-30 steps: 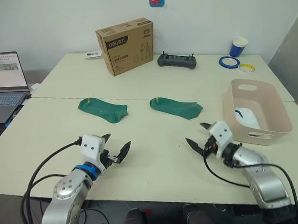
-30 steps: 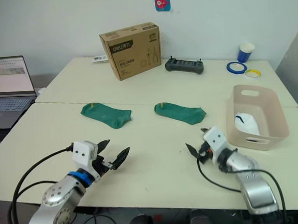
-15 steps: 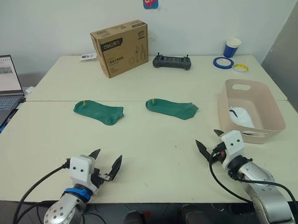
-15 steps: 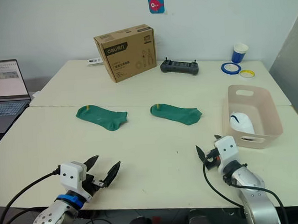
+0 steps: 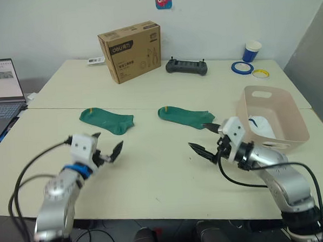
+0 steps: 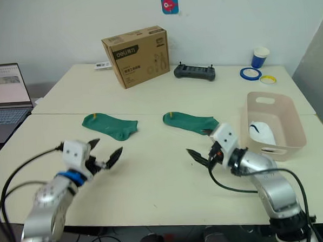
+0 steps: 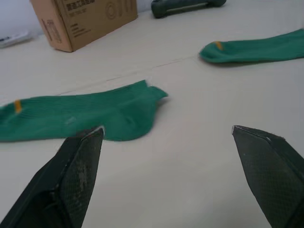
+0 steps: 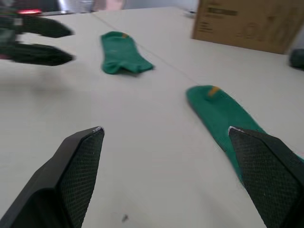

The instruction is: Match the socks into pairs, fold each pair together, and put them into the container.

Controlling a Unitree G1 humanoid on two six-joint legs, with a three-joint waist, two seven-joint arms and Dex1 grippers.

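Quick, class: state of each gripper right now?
Left gripper: open, holding nothing.
Right gripper: open, holding nothing.

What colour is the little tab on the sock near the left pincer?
Orange, on a dark green sock. The tab shows best in the left wrist view.

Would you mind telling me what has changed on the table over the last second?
Both arms have reached forward from the near table edge: the left gripper toward the left green sock, the right gripper toward the right green sock. Both remain open and empty. The two socks, the container and the cardboard box lie where they were.
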